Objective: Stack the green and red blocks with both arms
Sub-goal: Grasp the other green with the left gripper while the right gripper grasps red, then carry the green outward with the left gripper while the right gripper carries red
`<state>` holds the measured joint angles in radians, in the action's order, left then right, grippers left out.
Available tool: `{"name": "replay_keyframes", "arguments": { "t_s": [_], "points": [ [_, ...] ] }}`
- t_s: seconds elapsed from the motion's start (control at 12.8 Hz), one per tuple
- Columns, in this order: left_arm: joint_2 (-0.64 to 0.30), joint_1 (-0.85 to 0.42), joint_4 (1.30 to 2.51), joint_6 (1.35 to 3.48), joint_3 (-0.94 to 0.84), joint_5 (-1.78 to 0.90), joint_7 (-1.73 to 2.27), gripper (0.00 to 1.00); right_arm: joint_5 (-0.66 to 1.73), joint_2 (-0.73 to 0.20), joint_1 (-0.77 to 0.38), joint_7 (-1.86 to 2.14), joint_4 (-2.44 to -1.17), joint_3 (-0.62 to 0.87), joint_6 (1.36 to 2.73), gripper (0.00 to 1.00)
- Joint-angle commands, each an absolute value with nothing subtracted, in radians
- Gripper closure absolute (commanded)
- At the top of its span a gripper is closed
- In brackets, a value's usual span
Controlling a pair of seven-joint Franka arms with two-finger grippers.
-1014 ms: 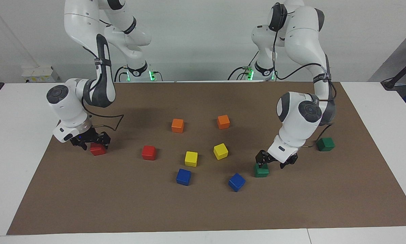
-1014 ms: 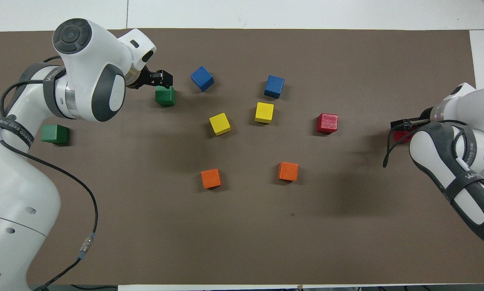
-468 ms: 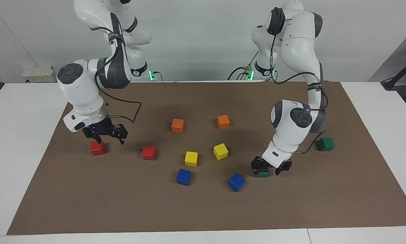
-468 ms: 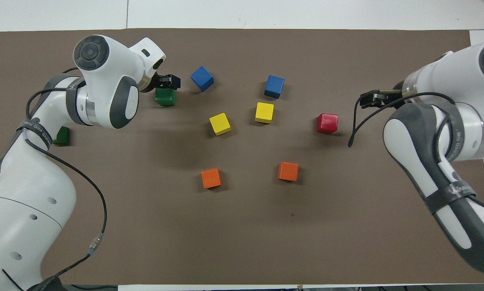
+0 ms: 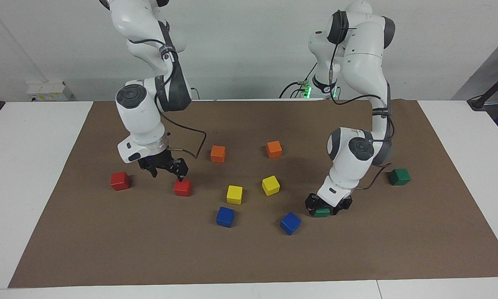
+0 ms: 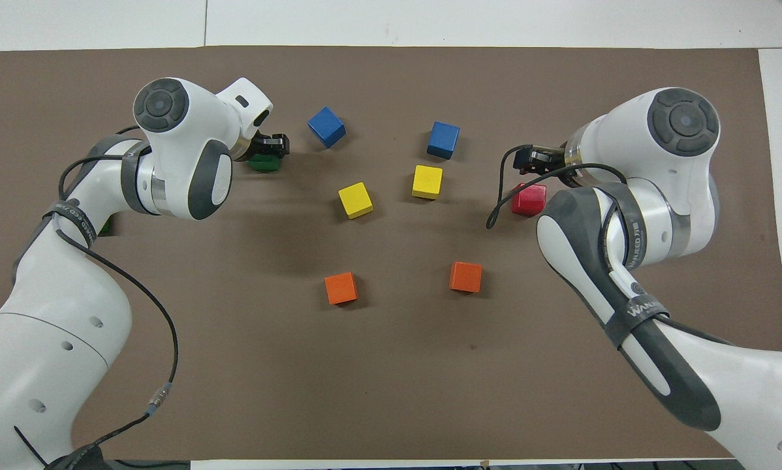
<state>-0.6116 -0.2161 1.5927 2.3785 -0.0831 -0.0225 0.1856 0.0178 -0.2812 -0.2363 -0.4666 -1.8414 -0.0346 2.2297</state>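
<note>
On the brown mat (image 5: 249, 257) lie 2 red cubes (image 5: 120, 181) (image 5: 183, 187), 2 green cubes (image 5: 399, 177) (image 5: 321, 212), 2 orange, 2 yellow and 2 blue. The left gripper (image 5: 328, 206) is down around the green cube farther from the robots, closing on it. The right gripper (image 5: 166, 170), fingers spread and empty, hangs just over the red cube nearer the table's middle.

Second green block (image 6: 106, 228) nearly hidden under left arm (image 6: 104, 189), perhaps only its edge visible overhead.
</note>
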Motion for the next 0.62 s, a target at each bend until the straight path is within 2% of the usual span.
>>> {"name": "replay_keyframes", "arguments": {
  "t_s": [0.0, 0.23, 0.39, 0.55],
  "points": [
    [-0.601, -0.239, 1.614, 2.384, -0.067, -0.009, 0.215, 1.00, 0.020, -0.301, -0.239, -0.485, -1.864, -0.037, 2.287, 0.01],
    [-0.601, -0.233, 1.588, 2.344, -0.066, -0.015, 0.236, 1.00, 0.020, -0.305, -0.239, -0.476, -1.930, -0.037, 2.370, 0.01],
    [-0.586, -0.198, 1.542, 2.263, -0.064, -0.014, 0.236, 1.00, 0.020, -0.317, -0.239, -0.471, -1.939, -0.037, 2.375, 0.01],
    [-0.508, -0.126, 1.546, 2.177, -0.066, -0.008, 0.223, 1.00, 0.020, -0.321, -0.244, -0.471, -1.968, -0.037, 2.411, 0.01]
  ]
}}
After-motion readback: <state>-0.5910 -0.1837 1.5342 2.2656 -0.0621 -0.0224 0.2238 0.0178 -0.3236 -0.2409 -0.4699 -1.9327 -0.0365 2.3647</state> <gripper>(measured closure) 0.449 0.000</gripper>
